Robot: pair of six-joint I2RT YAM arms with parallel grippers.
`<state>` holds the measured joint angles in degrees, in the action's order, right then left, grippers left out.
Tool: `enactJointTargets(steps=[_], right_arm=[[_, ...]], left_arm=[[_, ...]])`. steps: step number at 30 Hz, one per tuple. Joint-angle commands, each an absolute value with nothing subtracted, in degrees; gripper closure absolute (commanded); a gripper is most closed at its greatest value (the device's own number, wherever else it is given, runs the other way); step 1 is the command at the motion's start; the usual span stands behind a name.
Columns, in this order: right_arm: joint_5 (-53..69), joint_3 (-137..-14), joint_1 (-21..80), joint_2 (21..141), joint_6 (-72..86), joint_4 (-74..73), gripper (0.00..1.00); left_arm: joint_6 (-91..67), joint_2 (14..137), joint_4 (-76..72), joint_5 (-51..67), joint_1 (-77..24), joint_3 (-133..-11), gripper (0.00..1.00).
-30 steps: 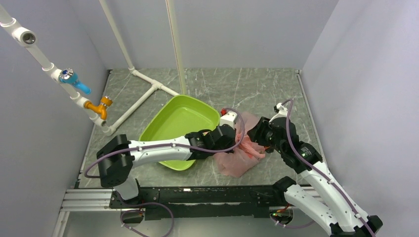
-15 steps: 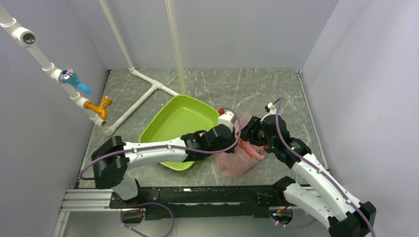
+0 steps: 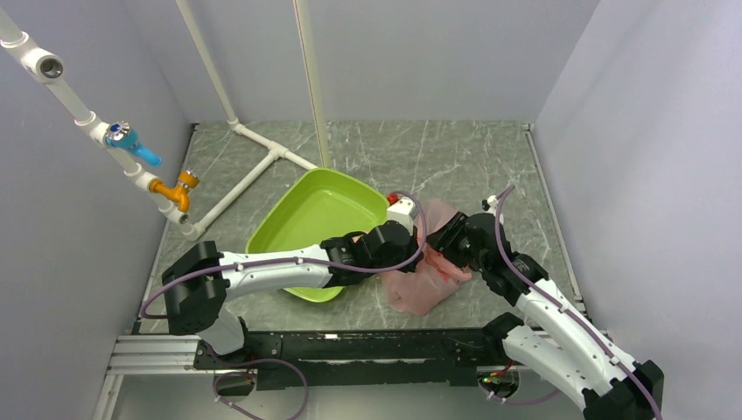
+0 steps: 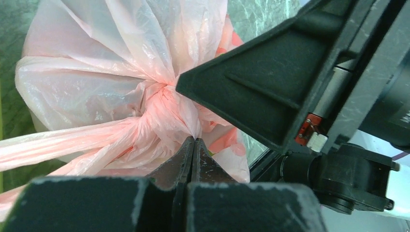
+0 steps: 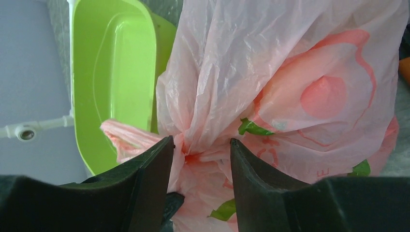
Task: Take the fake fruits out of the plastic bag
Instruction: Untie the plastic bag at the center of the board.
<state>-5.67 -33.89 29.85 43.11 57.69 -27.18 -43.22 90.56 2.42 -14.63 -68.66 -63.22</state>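
Observation:
The pink plastic bag (image 3: 420, 284) lies knotted on the table just right of the green tray, and also shows in the left wrist view (image 4: 96, 72) and the right wrist view (image 5: 290, 72). My left gripper (image 3: 423, 255) is shut on the bunched plastic at the knot (image 4: 193, 140). My right gripper (image 3: 440, 248) is open, its jaws either side of the same knot (image 5: 200, 142). One of its fingers (image 4: 251, 92) looms close in the left wrist view. The fake fruits are hidden inside the bag.
The lime-green tray (image 3: 306, 214) sits left of the bag under my left forearm, and shows in the right wrist view (image 5: 111, 72). White pipes (image 3: 254, 171) run along the back left. Both grippers are crowded together at the knot.
My right gripper has moved left and down onto the bag's knot, close against the left gripper. The left gripper has kept its hold and risen slightly.

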Motion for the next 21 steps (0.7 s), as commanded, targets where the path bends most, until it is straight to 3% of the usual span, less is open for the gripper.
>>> enactJointTargets(steps=[1, 10, 17, 21], right_arm=[[-9.7, -34.4, 29.8, 44.2, 61.4, -25.3, 0.50], [-11.4, -36.0, 29.7, 47.1, 62.3, -26.5, 0.58], [-15.8, -37.4, 29.8, 44.8, 62.3, -28.8, 0.92], [-19.8, -40.3, 29.7, 45.0, 61.8, -31.7, 1.00]], left_arm=[[-44.2, 88.8, -1.9, -12.3, -69.5, -63.2, 1.00], [-43.1, 88.9, -0.1, -12.4, -70.1, -64.1, 1.00], [-43.5, 86.8, 1.5, -13.8, -70.3, -61.5, 1.00], [-43.8, 84.9, 3.2, -15.2, -70.9, -59.8, 1.00]])
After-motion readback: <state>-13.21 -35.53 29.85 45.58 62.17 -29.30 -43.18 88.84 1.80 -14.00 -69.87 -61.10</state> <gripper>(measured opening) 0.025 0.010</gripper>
